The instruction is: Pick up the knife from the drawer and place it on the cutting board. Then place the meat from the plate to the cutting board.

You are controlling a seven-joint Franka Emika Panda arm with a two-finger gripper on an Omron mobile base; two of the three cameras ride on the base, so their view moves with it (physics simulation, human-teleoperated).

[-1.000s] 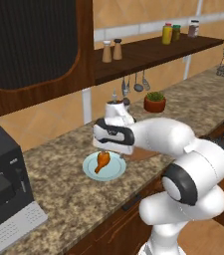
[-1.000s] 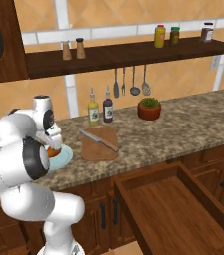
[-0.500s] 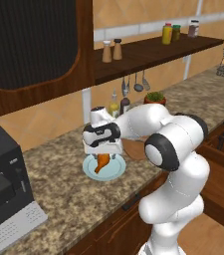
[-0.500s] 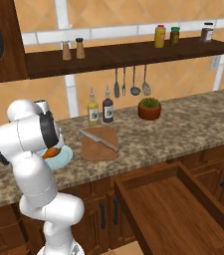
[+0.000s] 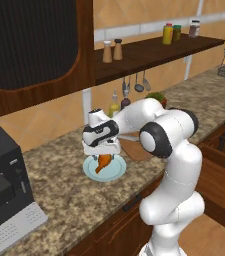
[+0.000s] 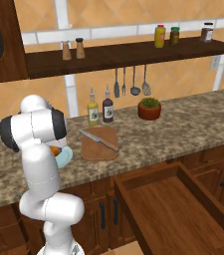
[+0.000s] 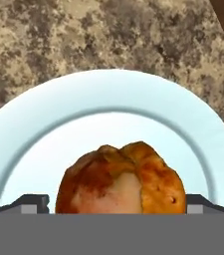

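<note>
The drawer (image 6: 183, 209) stands pulled out nearest the base, holding no knife. Beyond it on the bench (image 6: 193, 124), the knife (image 6: 99, 140) already lies across the cutting board (image 6: 99, 145), so the first half looks done. The chicken drumstick (image 5: 104, 162) is still on the pale blue plate (image 5: 115, 172), at nine o'clock from the board. The gripper (image 5: 103, 154) hangs over it, jaws spread wide on either side of the thick end, not yet clamped; whether they touch it, I cannot tell
</note>
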